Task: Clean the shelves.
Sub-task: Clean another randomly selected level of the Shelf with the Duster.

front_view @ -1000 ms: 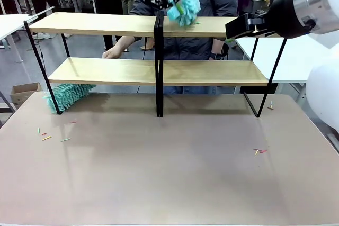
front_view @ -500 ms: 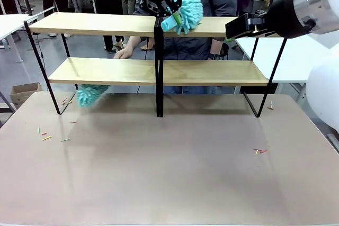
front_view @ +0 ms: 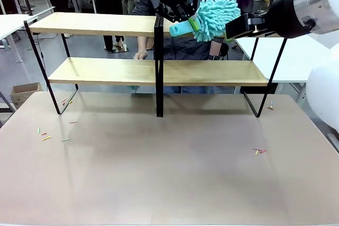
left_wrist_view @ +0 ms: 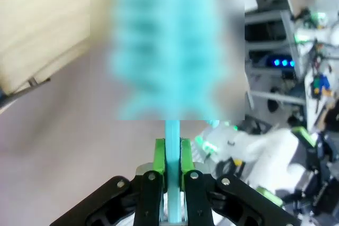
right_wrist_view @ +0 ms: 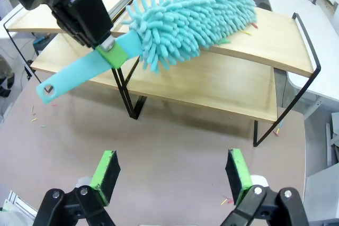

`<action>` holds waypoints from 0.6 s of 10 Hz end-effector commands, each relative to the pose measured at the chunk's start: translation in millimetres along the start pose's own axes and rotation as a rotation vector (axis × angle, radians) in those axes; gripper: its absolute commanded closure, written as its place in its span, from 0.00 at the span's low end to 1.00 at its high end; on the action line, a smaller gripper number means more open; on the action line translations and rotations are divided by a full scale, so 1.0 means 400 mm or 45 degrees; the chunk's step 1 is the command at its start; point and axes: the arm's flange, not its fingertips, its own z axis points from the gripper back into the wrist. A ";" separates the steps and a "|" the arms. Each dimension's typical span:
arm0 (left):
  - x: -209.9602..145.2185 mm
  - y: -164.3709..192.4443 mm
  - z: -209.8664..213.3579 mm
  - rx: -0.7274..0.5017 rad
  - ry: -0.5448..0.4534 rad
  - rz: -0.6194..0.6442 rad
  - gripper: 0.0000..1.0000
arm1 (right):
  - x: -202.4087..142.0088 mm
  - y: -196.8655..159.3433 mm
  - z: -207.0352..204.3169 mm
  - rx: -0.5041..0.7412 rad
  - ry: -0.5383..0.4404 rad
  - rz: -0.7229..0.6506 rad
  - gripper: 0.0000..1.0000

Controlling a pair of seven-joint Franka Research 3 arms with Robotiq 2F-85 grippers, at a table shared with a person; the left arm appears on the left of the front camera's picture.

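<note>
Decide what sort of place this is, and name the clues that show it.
Probably a robotics lab or workshop. The left hand sweeps a teal duster along the shelves on a test table, and white work tables stand behind.

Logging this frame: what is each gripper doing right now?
Left gripper: closed on the duster handle.
Right gripper: open, holding nothing.

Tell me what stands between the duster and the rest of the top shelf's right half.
Nothing visible does. The left gripper holds the duster on the top board of the shelves; only small bits of litter lie ahead, up to the black end frame.
</note>
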 end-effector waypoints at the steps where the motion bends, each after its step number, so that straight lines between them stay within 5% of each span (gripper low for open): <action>1: 0.019 0.008 0.035 -0.133 0.192 -0.093 0.89 | 0.001 0.000 -0.002 0.004 -0.001 -0.002 0.00; 3: -0.011 0.034 0.084 -0.293 0.512 -0.274 0.89 | 0.001 0.000 -0.002 0.004 -0.001 -0.002 0.00; 6: -0.039 0.084 0.149 -0.378 0.505 -0.299 0.89 | 0.001 0.000 -0.002 0.004 -0.001 -0.002 0.00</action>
